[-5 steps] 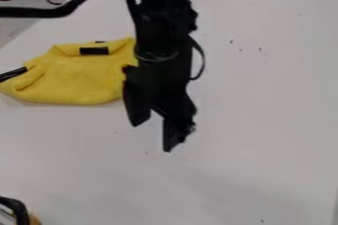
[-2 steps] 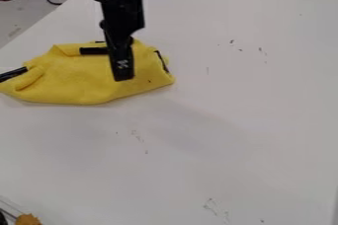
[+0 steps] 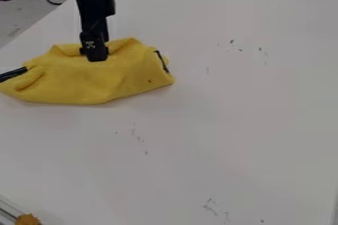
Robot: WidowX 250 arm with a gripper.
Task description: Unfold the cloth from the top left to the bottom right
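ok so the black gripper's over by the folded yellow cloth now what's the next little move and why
I'd probably ease the black two-finger gripper into a grip on the upper edge of the yellow fabric cloth. Its tip is right at that edge, beside turned-over folds, and the cloth lies bunched, so a layer there seems worth catching.

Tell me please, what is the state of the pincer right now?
Pincer: at the yellow cloth, near its upper edge; open, closed or holding, this cannot be told.

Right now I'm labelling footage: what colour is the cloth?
The cloth is mostly yellow, clearest in camera view.
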